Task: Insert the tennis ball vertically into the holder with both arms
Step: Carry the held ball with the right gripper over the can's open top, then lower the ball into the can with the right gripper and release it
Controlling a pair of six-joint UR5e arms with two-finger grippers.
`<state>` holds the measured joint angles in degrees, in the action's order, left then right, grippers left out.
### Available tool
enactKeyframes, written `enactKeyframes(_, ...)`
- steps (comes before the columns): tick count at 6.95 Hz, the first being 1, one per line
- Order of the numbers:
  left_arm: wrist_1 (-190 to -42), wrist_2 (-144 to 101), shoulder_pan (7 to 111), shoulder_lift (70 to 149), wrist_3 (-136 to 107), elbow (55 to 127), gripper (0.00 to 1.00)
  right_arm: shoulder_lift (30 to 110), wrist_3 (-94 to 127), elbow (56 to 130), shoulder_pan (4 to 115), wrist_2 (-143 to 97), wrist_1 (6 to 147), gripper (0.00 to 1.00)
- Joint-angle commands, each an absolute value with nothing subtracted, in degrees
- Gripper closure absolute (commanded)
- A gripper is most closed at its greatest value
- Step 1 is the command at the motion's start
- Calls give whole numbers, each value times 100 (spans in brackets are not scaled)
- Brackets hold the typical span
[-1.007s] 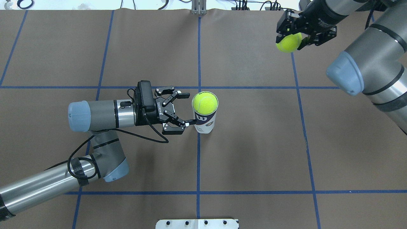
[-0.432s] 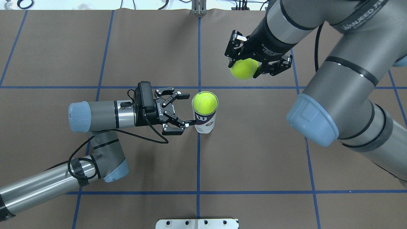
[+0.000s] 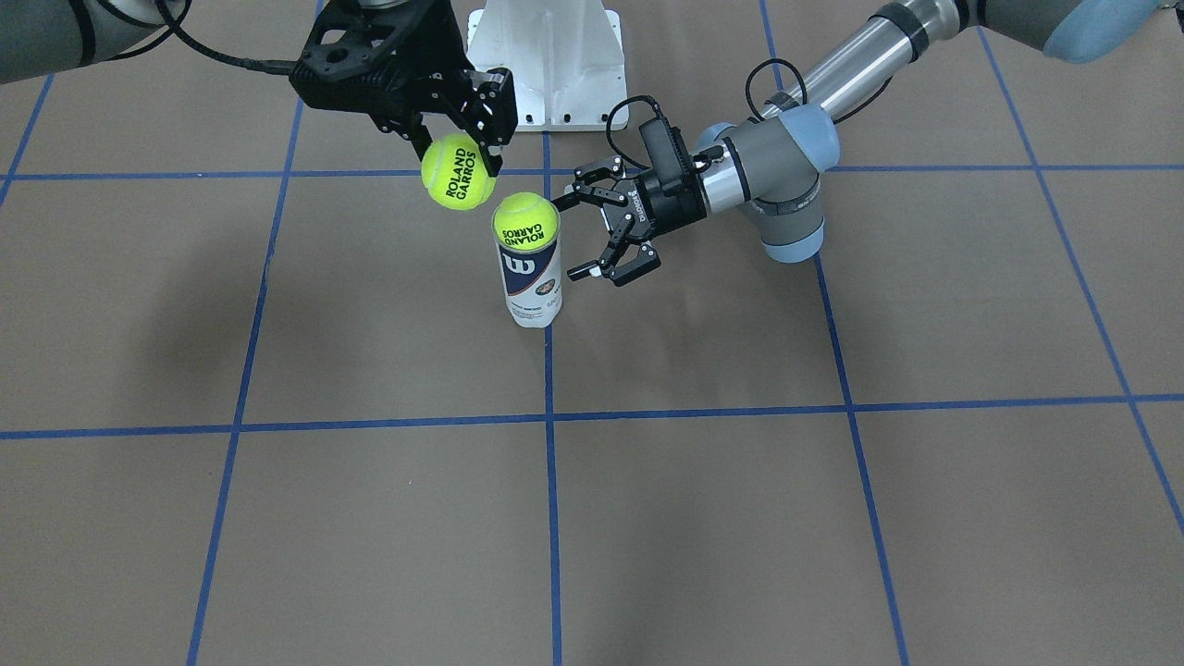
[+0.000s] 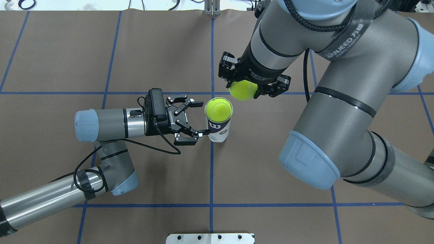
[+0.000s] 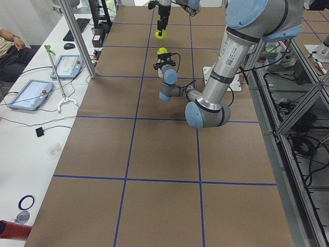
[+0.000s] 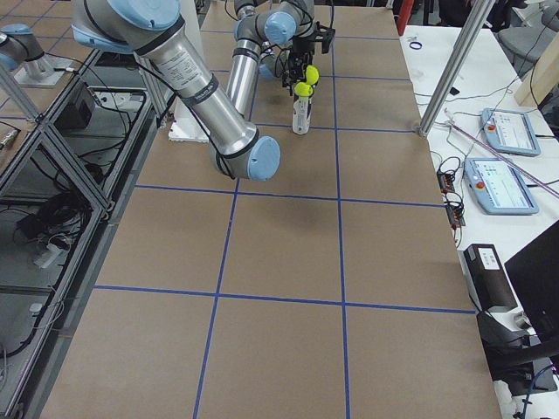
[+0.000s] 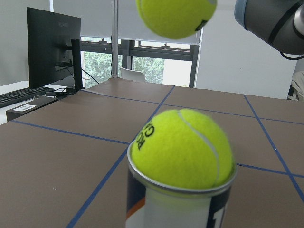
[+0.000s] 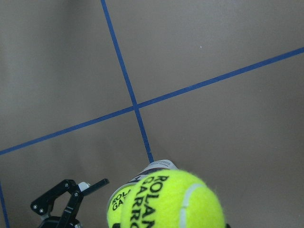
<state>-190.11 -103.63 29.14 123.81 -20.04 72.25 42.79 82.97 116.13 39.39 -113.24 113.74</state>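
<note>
The holder, a clear can with a navy "W" label, stands upright at the table's middle, also in the front view. A yellow tennis ball sits in its open top, half out. My left gripper is open, level with the can, its fingers beside the can. My right gripper is shut on a second tennis ball marked ROLAND GARROS. It holds this ball in the air, above and just off to the far right of the can's top.
The white metal pedestal base stands at the robot's edge of the table. Blue tape lines grid the brown table. Tablets and cables lie on a side bench.
My right arm has swung left and toward the can with its ball, from the far right corner to just beside the can's top. The left arm has stayed almost still.
</note>
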Motion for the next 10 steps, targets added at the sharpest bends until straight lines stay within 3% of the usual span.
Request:
enactKeyframes(1, -19011, -10354, 2900, 12384, -2004, 7216, 1, 4019, 8332, 11393, 3806, -11154, 11408, 100)
enactKeyframes(10, -19020, -10354, 2900, 12366, -1995, 7172, 1, 3867, 8605, 10898, 3217, -10459, 11338, 100)
